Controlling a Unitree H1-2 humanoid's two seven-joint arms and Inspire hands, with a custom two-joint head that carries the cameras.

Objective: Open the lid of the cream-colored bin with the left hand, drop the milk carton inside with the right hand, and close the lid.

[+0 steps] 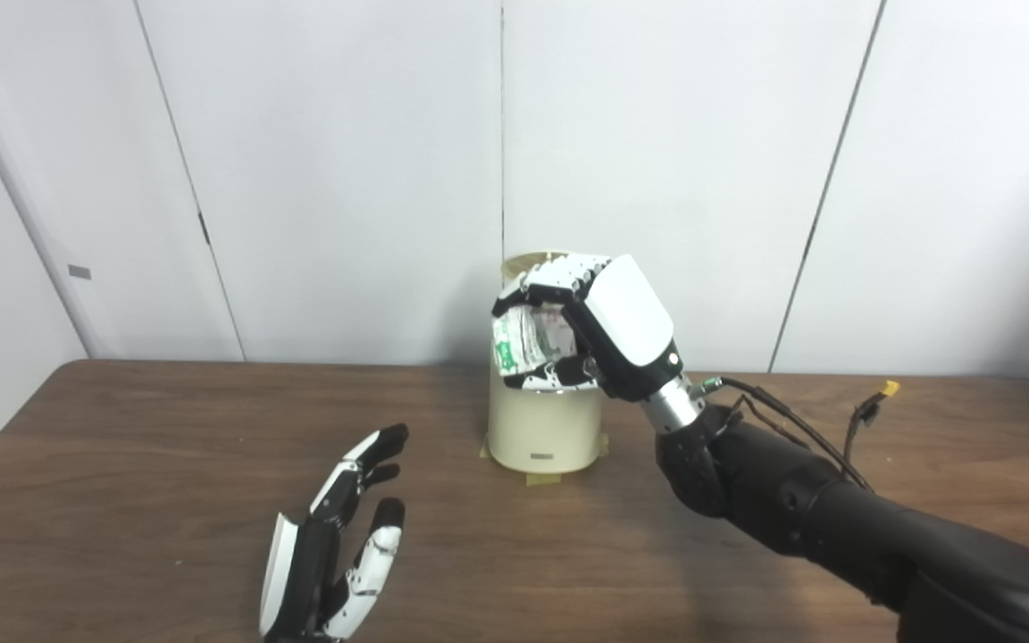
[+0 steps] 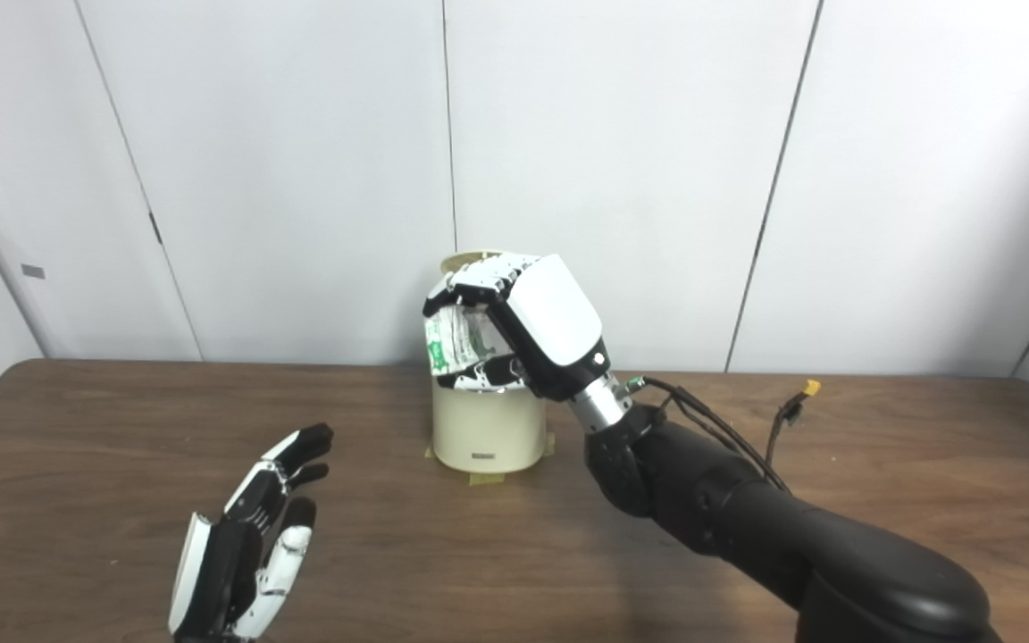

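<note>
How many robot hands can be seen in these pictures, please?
2. The left hand is open, low above the table, apart from the cream-colored bin. The right hand is shut on the milk carton at the bin's top.

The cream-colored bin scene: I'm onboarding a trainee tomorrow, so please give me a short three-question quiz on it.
1. True or false: the right hand holds the milk carton in front of the cream-colored bin.
2. Multiple choice: the left hand is A) gripping the lid, B) open, apart from the bin, C) holding the carton.
3. Fill in: yellowish ____ shows at the bin's base on the table.

Key:
1. True; its fingers wrap the carton.
2. B.
3. Tape.
</note>
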